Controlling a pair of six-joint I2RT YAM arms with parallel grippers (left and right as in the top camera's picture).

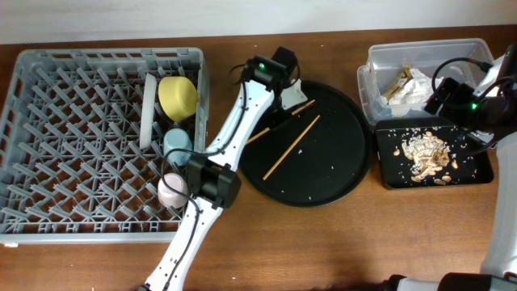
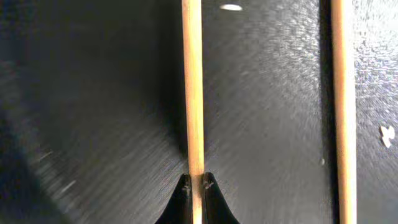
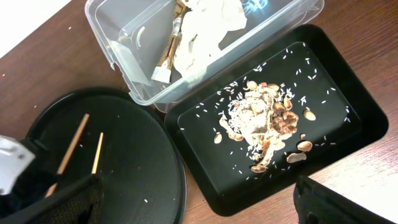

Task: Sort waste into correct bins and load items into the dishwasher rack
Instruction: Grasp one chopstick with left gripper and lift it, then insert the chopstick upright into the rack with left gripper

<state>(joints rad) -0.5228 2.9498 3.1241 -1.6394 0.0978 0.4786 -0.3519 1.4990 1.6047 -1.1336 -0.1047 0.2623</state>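
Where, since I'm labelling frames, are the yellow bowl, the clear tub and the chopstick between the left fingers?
yellow bowl point(image 1: 178, 95): overhead view, its side wall.
clear tub point(image 1: 365, 81): overhead view, left wall.
chopstick point(image 2: 193, 93): left wrist view, middle of shaft.

From overhead we see bright, even light on the wooden table point(image 1: 323, 242), with only soft, short shadows beside the arms and no strong glare. In the left wrist view the round black tray point(image 2: 93, 93) has a grainy sheen and darkens toward the lower left corner. The chopstick point(image 2: 193, 81) is sharp and throws a dark shadow to its left. In the right wrist view blue-white glare sits on the clear tub point(image 3: 118, 56), and the fingers point(image 3: 339, 205) along the bottom edge look dark and blurred.
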